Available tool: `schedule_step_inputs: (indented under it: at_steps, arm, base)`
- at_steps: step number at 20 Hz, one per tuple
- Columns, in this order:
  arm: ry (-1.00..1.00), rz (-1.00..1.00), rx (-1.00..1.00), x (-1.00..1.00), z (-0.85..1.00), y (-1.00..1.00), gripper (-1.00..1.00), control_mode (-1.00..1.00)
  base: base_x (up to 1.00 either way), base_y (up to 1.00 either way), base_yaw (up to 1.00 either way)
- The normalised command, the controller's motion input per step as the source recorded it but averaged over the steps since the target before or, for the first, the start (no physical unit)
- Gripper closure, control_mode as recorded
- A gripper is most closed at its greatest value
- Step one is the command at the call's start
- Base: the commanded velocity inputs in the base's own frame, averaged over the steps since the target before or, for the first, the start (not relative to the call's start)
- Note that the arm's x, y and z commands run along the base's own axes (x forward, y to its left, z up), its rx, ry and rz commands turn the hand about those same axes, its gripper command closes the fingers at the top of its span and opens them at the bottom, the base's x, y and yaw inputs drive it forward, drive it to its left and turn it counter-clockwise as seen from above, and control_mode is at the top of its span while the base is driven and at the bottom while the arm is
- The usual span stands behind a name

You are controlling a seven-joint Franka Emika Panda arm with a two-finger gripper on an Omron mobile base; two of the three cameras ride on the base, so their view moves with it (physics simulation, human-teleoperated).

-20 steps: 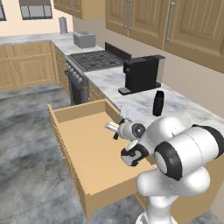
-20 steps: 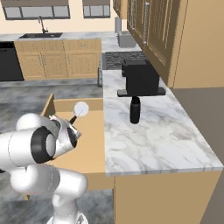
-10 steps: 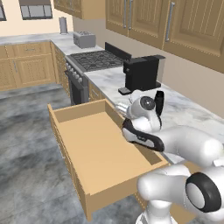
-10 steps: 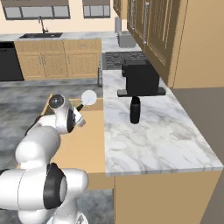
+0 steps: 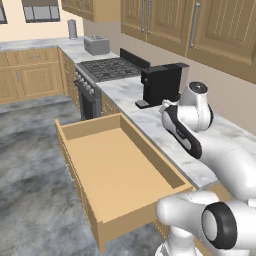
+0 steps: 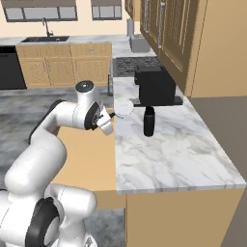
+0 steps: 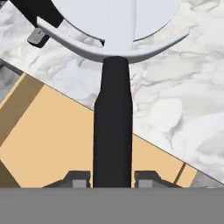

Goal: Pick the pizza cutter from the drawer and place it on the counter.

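My gripper (image 7: 112,180) is shut on the black stick handle of the pizza cutter (image 7: 113,122). The silvery wheel (image 7: 118,17) points away from the hand. In the right base view the gripper (image 6: 110,116) holds the cutter (image 6: 123,107) in the air, with its wheel just over the front edge of the marble counter (image 6: 169,154). The handle still hangs above the open drawer (image 5: 115,165), whose tan inside is bare. In the hand view, the counter (image 7: 175,100) lies under the wheel and the drawer's floor (image 7: 52,144) under the handle.
An upright black bottle (image 6: 149,120) stands on the counter just right of the cutter. A black coffee machine (image 6: 154,87) sits behind it by the wall. The stove (image 5: 107,67) and a toaster (image 5: 96,45) lie farther along. Wall cabinets hang above.
The arm has lifted the cutter out of the drawer and swung it up toward the counter. The wheel now reaches over the counter's edge.
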Motion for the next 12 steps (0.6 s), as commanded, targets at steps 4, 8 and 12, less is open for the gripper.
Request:
schedule_step_inputs:
  at_steps: [4, 8, 12]
  arm:
    - [0.09, -0.24, 0.09, -0.1, -0.58, -1.0, 1.0, -1.0]
    - [0.13, -0.21, 0.1, 0.05, -0.54, -1.0, 1.0, -1.0]
    - [0.11, -0.13, 0.16, 0.29, -0.58, -1.0, 1.0, -1.0]
  base:
    - [0.0, 0.0, 0.0]
    - [0.0, 0.0, 0.0]
    - [0.0, 0.0, 0.0]
